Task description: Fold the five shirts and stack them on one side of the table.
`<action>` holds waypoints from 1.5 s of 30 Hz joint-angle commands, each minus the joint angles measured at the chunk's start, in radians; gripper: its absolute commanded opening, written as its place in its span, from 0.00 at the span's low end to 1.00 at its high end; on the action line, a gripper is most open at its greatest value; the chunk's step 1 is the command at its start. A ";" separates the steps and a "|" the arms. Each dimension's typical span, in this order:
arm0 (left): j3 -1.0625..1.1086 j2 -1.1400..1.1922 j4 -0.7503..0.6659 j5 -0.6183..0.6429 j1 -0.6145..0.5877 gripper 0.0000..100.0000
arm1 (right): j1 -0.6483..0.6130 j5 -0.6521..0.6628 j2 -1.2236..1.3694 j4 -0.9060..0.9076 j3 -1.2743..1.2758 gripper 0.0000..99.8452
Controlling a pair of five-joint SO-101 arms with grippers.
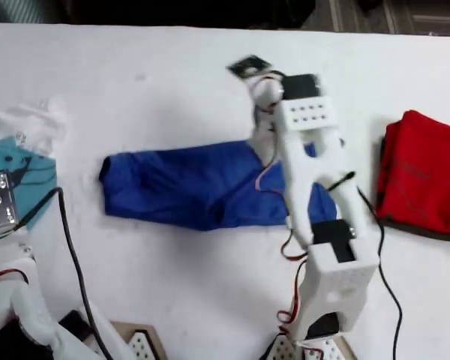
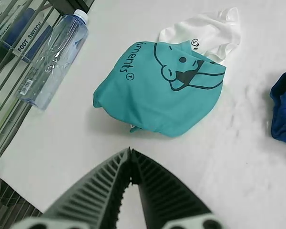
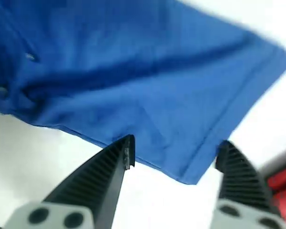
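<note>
Hovering at the blue shirt's (image 3: 133, 86) edge, right gripper (image 3: 176, 148) spreads its fingers (image 3: 109, 167), likely to grab it; left gripper (image 2: 132, 157) closed, empty.

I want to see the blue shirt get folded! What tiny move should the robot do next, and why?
Probably pinch the hem of the blue shirt with the right pincer: its jaws stand open with that hem's corner between them, and the shirt lies mid-table, not yet stacked.

Lettering on teal shirt (image 2: 157, 90) — label on shelf box (image 2: 29, 41).
</note>
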 commanded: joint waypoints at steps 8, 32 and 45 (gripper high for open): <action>-0.003 -0.004 -0.002 -0.075 0.068 0.03 | 0.140 -0.011 0.168 -0.203 0.012 0.32; -0.005 -0.004 -0.002 -0.078 0.068 0.03 | 0.122 -0.011 0.438 -0.185 -0.003 0.01; -0.011 -0.005 -0.002 -0.078 0.068 0.03 | 0.352 0.298 0.311 0.015 -0.276 0.02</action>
